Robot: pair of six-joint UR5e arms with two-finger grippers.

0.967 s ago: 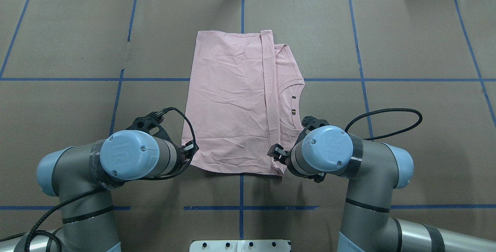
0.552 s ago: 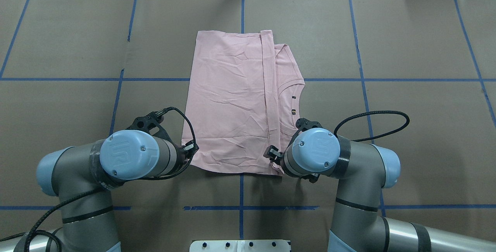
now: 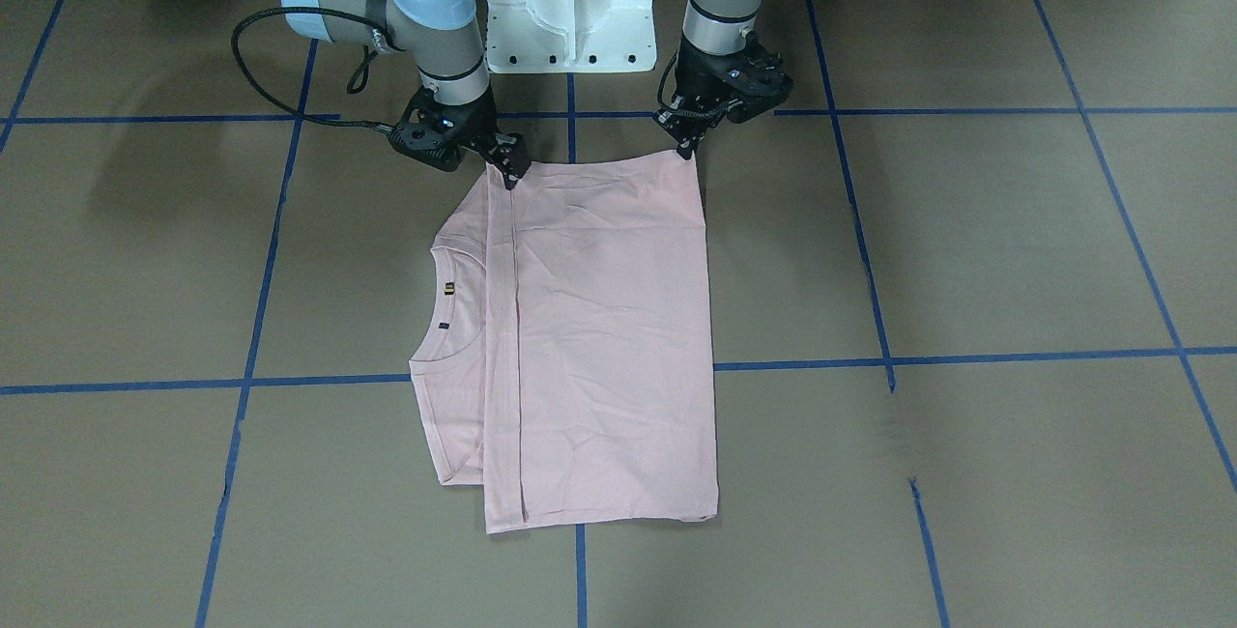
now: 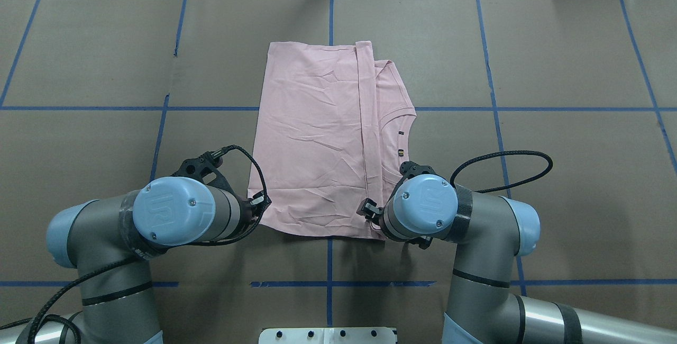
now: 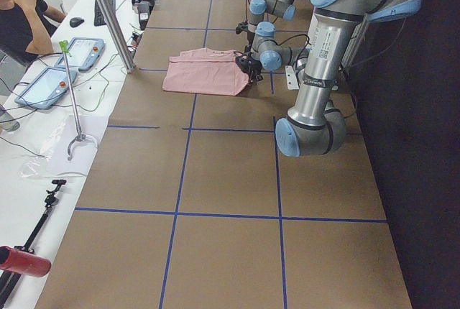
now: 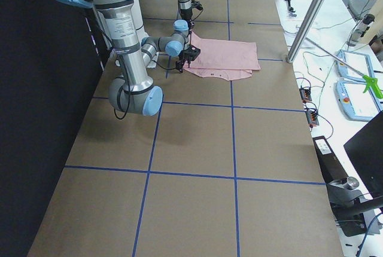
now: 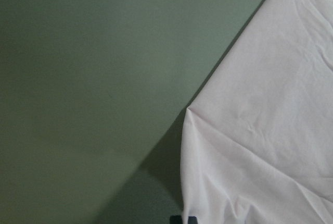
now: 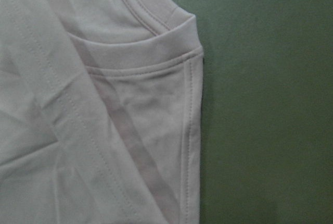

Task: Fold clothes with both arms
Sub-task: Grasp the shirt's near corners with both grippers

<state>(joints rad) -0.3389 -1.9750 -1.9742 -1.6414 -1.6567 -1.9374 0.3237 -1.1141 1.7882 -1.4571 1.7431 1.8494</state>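
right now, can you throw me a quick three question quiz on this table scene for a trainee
1. True or false: the T-shirt lies fully spread, both sleeves out to the sides.
2. The shirt's collar lies toward: A) the robot's left, B) the robot's right, C) the table's far edge.
3. Fill in: the left claw and right claw both stand at the shirt's ____ edge (near or far from the robot).
Key: 1 false, it is folded into a long panel. 2 B. 3 near.
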